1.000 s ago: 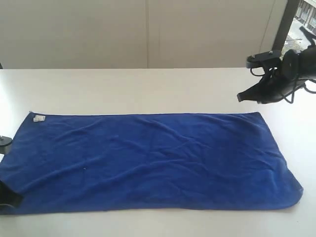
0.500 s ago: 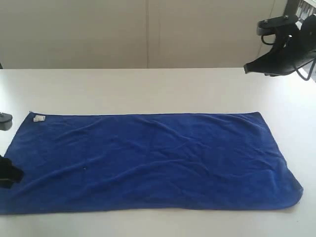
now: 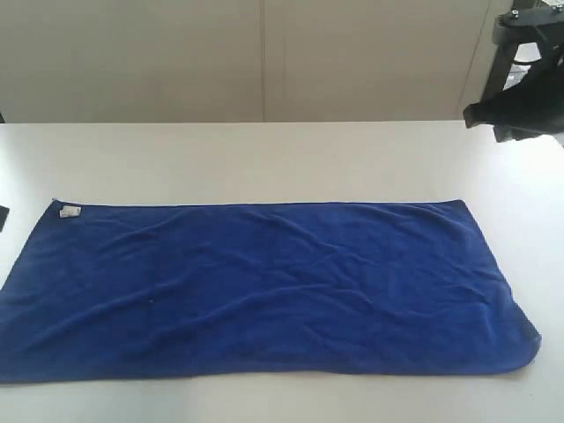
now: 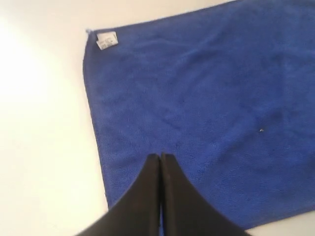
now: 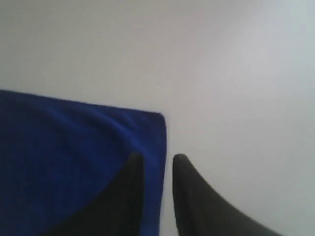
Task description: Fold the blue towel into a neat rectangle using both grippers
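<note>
The blue towel (image 3: 264,291) lies spread flat on the white table (image 3: 264,159), long side running left to right, with its white tag (image 3: 69,211) at the far left corner. In the left wrist view my left gripper (image 4: 161,156) hangs above the towel (image 4: 206,98) near its tagged (image 4: 107,40) end, its fingers pressed together on nothing. In the exterior view only a black sliver (image 3: 2,218) of it shows at the left edge. My right gripper (image 3: 471,115) is raised at the upper right. It stands open (image 5: 156,157) high over the towel's far right corner (image 5: 158,117), holding nothing.
Bare white table surrounds the towel on all sides. A pale wall (image 3: 264,53) rises behind the table's far edge, and a dark upright post (image 3: 504,48) stands at the back right.
My right gripper has risen and drawn back to the right. My left gripper has left the towel's near left corner and moved off the left edge of the exterior view. The towel has not moved.
</note>
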